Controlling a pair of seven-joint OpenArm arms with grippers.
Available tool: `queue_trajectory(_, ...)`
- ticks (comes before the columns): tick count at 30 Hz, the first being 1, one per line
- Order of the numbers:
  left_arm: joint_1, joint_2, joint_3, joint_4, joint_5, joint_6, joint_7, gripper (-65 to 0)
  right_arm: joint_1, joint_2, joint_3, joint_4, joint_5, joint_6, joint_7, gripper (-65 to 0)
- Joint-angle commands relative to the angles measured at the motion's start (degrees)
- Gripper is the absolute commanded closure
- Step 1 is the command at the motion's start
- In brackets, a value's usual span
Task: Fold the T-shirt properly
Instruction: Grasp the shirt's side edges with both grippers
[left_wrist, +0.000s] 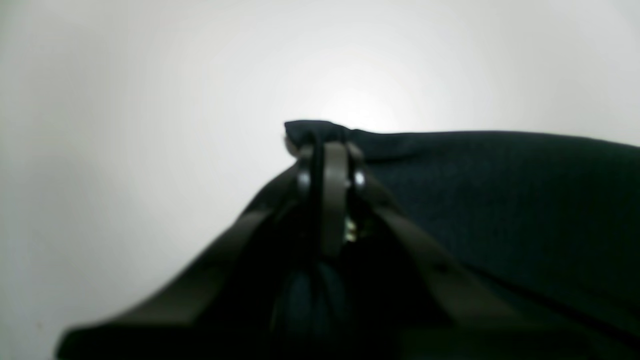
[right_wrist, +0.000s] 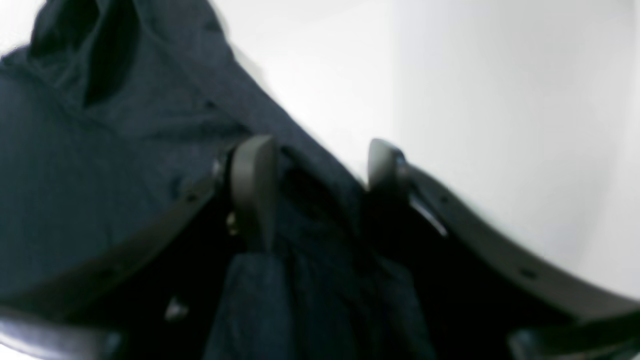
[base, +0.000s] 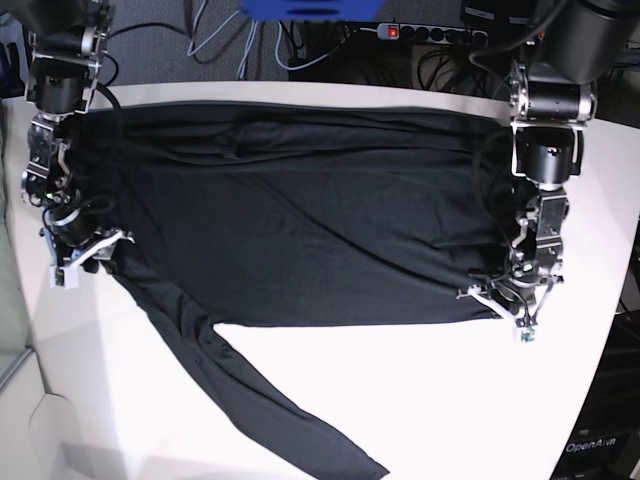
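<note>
T-shirt (base: 300, 230), a large plain black long-sleeved garment of soft matte knit, lies spread across the white table (base: 450, 400), one sleeve trailing toward the table's near edge. The left gripper (left_wrist: 327, 150) is clamped tight on a corner of the fabric, its dark fingers pressed together with cloth bunched between them. The right gripper (right_wrist: 320, 165) has its jaws parted, with a fold of the shirt lying in the gap; whether it grips that fold I cannot tell.

Only the base view shows the whole shirt and both arms at its opposite side edges. The wrist views show the fingers up close, blurred.

At the base view's lower right corner a dark box (base: 600, 440) reads "OpenArm".
</note>
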Motion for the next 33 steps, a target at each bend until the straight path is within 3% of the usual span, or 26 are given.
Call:
queue_trajectory(1,-0.75,-0.53,-0.09,0.34,0.67,0.57,1.44,0.0,-0.18,-0.63,-0.07,-0.27,-3.24,0.02,-4.19,-26.4)
queue_trajectory(4,-0.75,-0.53,-0.09,0.34,0.67,0.57,1.44,0.0,-0.18,-1.60,-0.07,-0.27,-7.90,0.02,-4.19,-20.9)
queue_trajectory(10,-0.75,-0.53,-0.09,0.34,0.67,0.57,1.44,0.0,0.26,-3.00,-0.07,-0.27,-12.73,0.02,-4.19,-0.2)
queue_trajectory(17,-0.66,-0.53,-0.18,1.57,0.14,0.57,1.44,0.0,0.09,-3.00,0.11,1.49,-12.82,0.02,-4.10,-0.1)
queue_trajectory(33,7.52,-0.27,-2.64,22.67,0.50,1.01,7.33,0.0,-8.26,-5.29,0.20,25.05,-12.82,0.11,-4.10,-0.2)
